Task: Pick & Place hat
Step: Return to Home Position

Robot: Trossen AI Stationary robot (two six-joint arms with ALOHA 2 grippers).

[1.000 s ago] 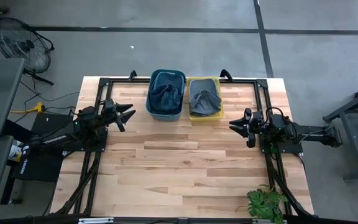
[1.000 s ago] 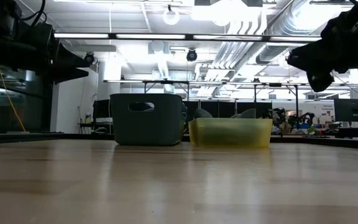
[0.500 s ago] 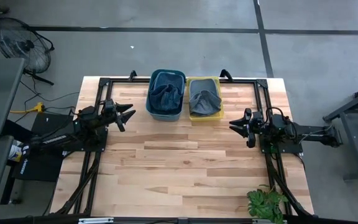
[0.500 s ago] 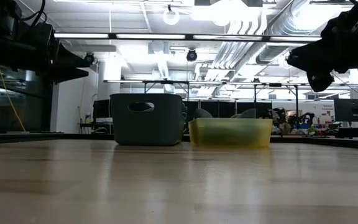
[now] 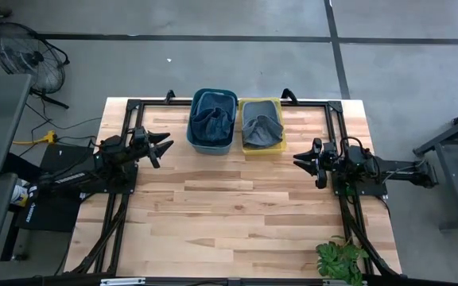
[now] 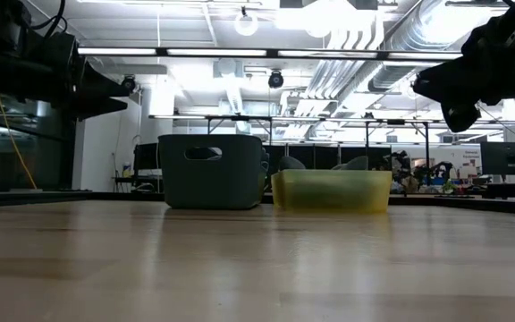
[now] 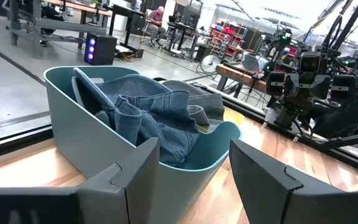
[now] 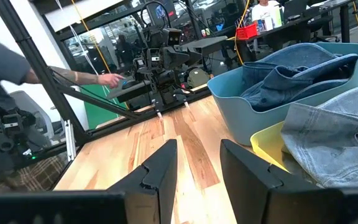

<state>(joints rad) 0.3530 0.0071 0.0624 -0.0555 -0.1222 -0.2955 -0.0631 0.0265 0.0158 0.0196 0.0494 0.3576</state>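
A teal bin (image 5: pixel 212 121) at the table's far edge holds crumpled blue denim hats (image 7: pixel 148 115). Right beside it a yellow bin (image 5: pixel 261 125) holds a grey denim hat (image 8: pixel 331 140). My left gripper (image 5: pixel 165 148) hovers open above the table's left side, pointing at the teal bin (image 7: pixel 98 143). My right gripper (image 5: pixel 297 161) hovers open on the right side, pointing left toward the yellow bin (image 8: pixel 278 146). In the low view both bins (image 6: pixel 213 172) (image 6: pixel 332 190) stand on the far part of the table, and both grippers hang well above it.
Black frame rails (image 5: pixel 130 127) run along the table's far, left and right edges. A green plant (image 5: pixel 339 259) sits at the near right corner. A person's hand (image 8: pixel 107 79) shows beyond the table's left side in the right wrist view. Bare wood (image 5: pixel 237 206) fills the middle.
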